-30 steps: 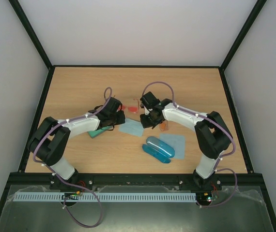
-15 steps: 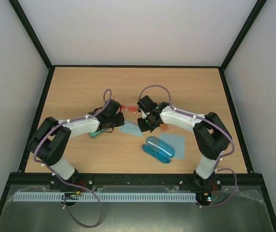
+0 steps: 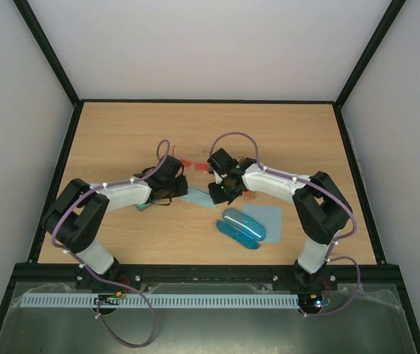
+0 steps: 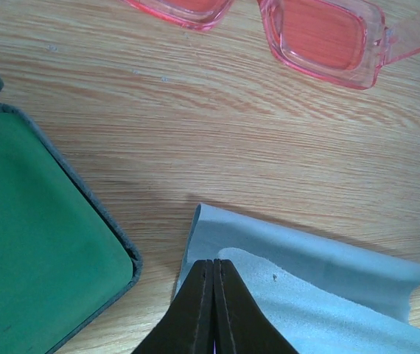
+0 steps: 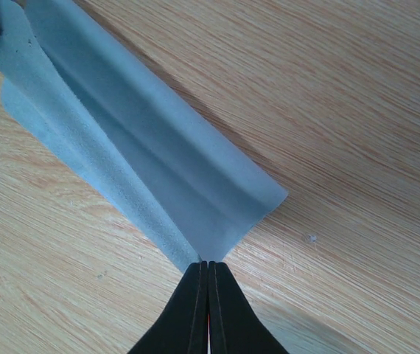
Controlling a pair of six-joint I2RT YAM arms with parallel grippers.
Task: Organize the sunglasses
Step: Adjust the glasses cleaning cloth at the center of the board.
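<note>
The red-pink sunglasses (image 3: 193,164) (image 4: 320,33) lie on the wood just beyond both grippers. Part of the orange pair (image 3: 251,195) shows beside the right arm. A pale blue cloth (image 3: 197,196) (image 4: 320,287) (image 5: 144,140) lies between the arms, partly folded over itself. My left gripper (image 3: 183,192) (image 4: 214,262) is shut, pinching one raised edge of it. My right gripper (image 3: 216,195) (image 5: 203,264) is shut on the cloth's opposite corner. Neither gripper touches the sunglasses.
An open green case (image 4: 33,243) (image 3: 144,205) sits left of the cloth, mostly under the left arm. A blue case (image 3: 241,226) and a second pale blue cloth (image 3: 266,215) lie nearer, on the right. Black rails edge the table.
The right gripper has moved left and nearer, drawing its corner of the cloth over. The left gripper shifted slightly left. The cloth now shows smaller from above.
</note>
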